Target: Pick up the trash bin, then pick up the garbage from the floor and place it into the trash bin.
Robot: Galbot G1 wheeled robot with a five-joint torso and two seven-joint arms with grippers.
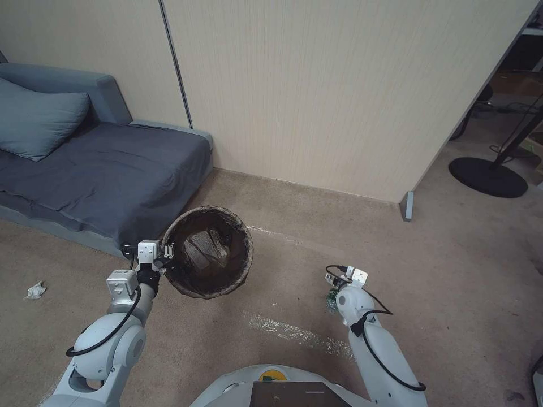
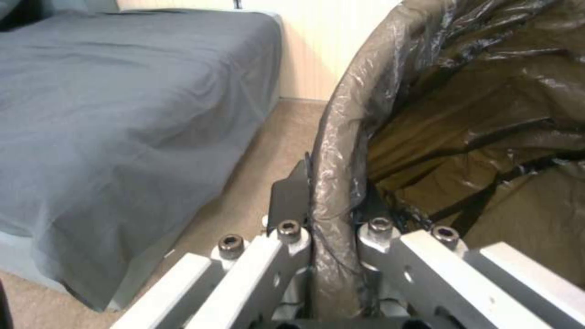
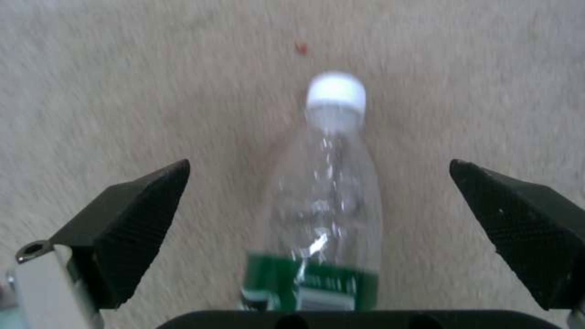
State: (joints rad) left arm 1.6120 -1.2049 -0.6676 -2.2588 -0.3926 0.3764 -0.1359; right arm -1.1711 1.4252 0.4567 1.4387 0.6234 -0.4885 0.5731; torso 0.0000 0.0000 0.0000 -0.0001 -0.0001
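Observation:
My left gripper is shut on the rim of the trash bin, a round bucket lined with a dark bag, held tilted above the carpet with its mouth toward me. In the left wrist view the two fingers clamp the bag-covered rim. My right gripper is open and low over a clear bottle with a white cap and green label, lying on the carpet between the spread fingertips. In the head view the bottle peeks out beside the right wrist. A crumpled white tissue lies at the far left.
A grey sofa bed with a pillow stands at the left, close behind the bin. A beige wall runs across the back. A black round stand base sits at the right. Shiny tape strips lie on the carpet.

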